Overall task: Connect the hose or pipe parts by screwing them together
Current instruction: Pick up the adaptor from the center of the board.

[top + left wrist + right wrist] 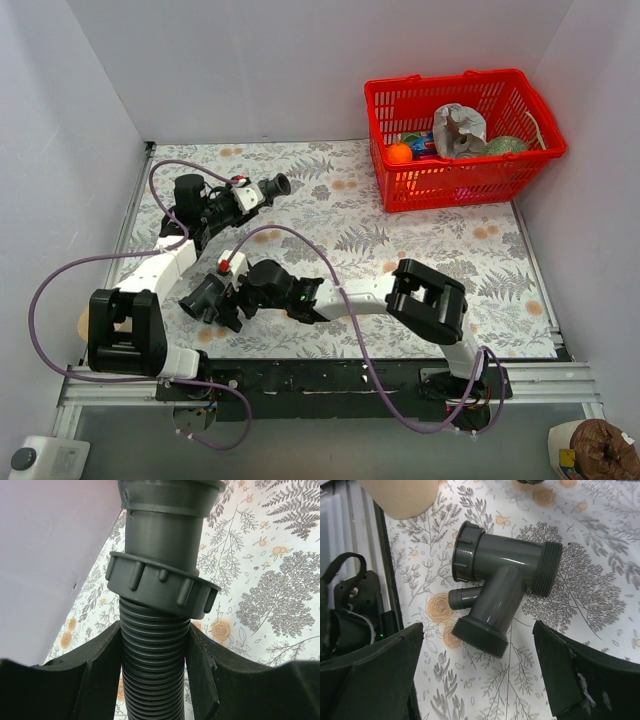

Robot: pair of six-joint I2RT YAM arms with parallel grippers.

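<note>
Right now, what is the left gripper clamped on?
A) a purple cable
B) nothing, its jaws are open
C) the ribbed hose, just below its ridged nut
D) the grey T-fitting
C: in the left wrist view the left gripper has its fingers pressed against both sides of the ribbed hose below the ridged nut. The T-fitting lies ungripped in front of the right gripper, whose jaws are open.

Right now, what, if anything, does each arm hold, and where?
The left jaws clamp the hose by its ribbed part, near its nut. The right jaws stand open above the grey fitting, holding nothing.
</note>
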